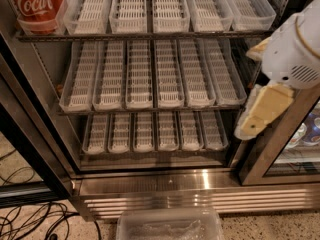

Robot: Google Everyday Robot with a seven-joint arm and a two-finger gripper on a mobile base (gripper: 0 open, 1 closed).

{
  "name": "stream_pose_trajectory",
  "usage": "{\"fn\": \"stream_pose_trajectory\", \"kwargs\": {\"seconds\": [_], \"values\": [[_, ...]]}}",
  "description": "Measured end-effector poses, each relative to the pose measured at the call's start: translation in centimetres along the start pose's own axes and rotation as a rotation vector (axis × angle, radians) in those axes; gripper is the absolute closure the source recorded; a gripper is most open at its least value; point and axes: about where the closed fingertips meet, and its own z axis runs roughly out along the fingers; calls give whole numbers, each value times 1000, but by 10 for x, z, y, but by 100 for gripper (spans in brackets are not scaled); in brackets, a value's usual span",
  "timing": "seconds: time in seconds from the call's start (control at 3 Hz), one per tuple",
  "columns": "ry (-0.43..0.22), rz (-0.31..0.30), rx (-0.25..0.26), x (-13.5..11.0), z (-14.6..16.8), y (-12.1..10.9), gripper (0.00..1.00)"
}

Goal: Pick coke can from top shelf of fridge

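- Currently, the red aluminium coke can [37,6] with white script stands at the far left end of the top shelf [150,35], a dark metal rack lined with translucent white slotted trays, inside the large stainless-steel display fridge [200,184]. Its upper part is cut off by the top edge of the view.
- The robot's white two-finger gripper [248,91] hangs at the right side of the fridge opening, beside the middle rack, lower than the can and well apart from it.
- Likely risk: the gripper must cross the whole opening and rise. A low path could catch the front bar of the top shelf or the tray lips.
- Likely risk: the can sits close to the left wall and black door frame, so a jaw may strike that side or nudge the can and tip it instead of straddling it.
- Likely risk: a grasp near the curved rim could slip.
- The cream-coloured fingers [267,109] look spread apart, hold nothing and appear to touch nothing.
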Motion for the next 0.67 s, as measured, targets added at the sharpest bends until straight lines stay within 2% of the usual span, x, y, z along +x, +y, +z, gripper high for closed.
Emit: {"fn": "stream_pose_trajectory", "kwargs": {"seconds": [0.33,0.67], "values": [[-137,28,33,-40,25,4,0],[-175,30,93,-51,22,-11,0]]}}
